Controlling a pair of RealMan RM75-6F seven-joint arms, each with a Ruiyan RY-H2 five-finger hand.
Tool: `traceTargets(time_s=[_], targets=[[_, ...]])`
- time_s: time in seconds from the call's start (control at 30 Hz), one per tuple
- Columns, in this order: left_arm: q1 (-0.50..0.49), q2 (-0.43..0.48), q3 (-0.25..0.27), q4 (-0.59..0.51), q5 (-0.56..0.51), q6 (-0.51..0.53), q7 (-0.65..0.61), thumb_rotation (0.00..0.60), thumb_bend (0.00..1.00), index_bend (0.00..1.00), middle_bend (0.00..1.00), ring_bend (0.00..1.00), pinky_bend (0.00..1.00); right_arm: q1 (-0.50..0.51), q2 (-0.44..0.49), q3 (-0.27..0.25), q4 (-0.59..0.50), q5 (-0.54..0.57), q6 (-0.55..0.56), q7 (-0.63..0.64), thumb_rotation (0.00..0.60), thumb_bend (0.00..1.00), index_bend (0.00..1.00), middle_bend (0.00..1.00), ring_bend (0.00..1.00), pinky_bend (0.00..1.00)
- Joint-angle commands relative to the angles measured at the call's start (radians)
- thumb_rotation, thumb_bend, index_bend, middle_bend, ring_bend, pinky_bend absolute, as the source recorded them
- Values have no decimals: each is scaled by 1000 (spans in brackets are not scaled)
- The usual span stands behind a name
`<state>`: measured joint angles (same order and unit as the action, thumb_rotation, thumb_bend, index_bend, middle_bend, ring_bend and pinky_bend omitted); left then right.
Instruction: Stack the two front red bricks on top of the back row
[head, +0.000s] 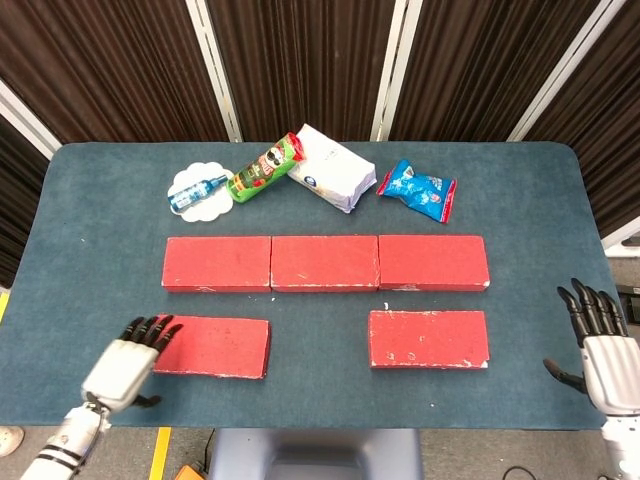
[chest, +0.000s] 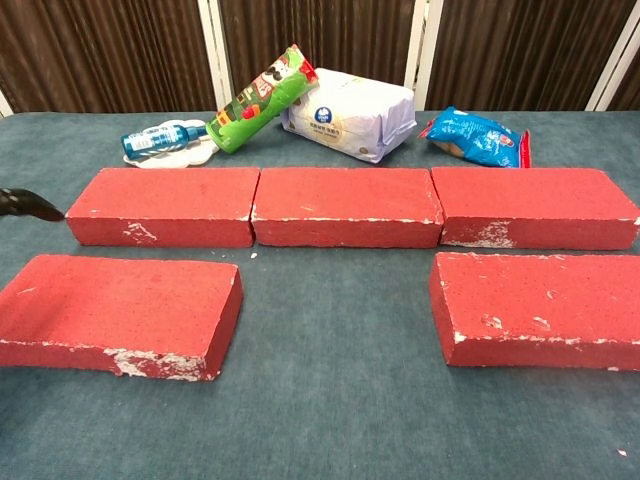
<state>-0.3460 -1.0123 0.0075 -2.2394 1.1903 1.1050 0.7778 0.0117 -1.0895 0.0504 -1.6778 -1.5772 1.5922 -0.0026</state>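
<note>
Three red bricks form the back row (head: 325, 263) (chest: 345, 206) across the table's middle. In front of it lie two more red bricks: the front left brick (head: 212, 346) (chest: 120, 313) and the front right brick (head: 428, 338) (chest: 540, 309). My left hand (head: 128, 365) hovers at the left end of the front left brick, fingers spread, holding nothing; one dark fingertip (chest: 30, 205) pokes into the chest view's left edge. My right hand (head: 605, 348) is open at the table's right edge, well apart from the front right brick.
Behind the back row lie a small blue bottle (head: 199, 189) on a white doily, a green chip can (head: 265, 168), a white bag (head: 332, 168) and a blue snack packet (head: 419, 188). A gap separates the two front bricks on the blue-green table (head: 320, 350).
</note>
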Motion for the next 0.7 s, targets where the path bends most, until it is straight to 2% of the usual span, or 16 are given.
traceTargets(time_s=[0.03,0.4,0.7], targets=[[-40,-69,-4,-26,-79,19,75,600,0,0,0,0,74,2,-2,1,1,4,-6,1,600,0,124,26,0,0],[-194,-230,-84,-77,-376,155,314,600,0,0,0,0,67,9,1,0,-13,26,-39,-19,600,0,125,26,0,0],[-331,-344,-140,-57,-614,242,409,600,0,0,0,0,64,10,2,2,-17,36,-47,-24,600,0,125,26,0,0]])
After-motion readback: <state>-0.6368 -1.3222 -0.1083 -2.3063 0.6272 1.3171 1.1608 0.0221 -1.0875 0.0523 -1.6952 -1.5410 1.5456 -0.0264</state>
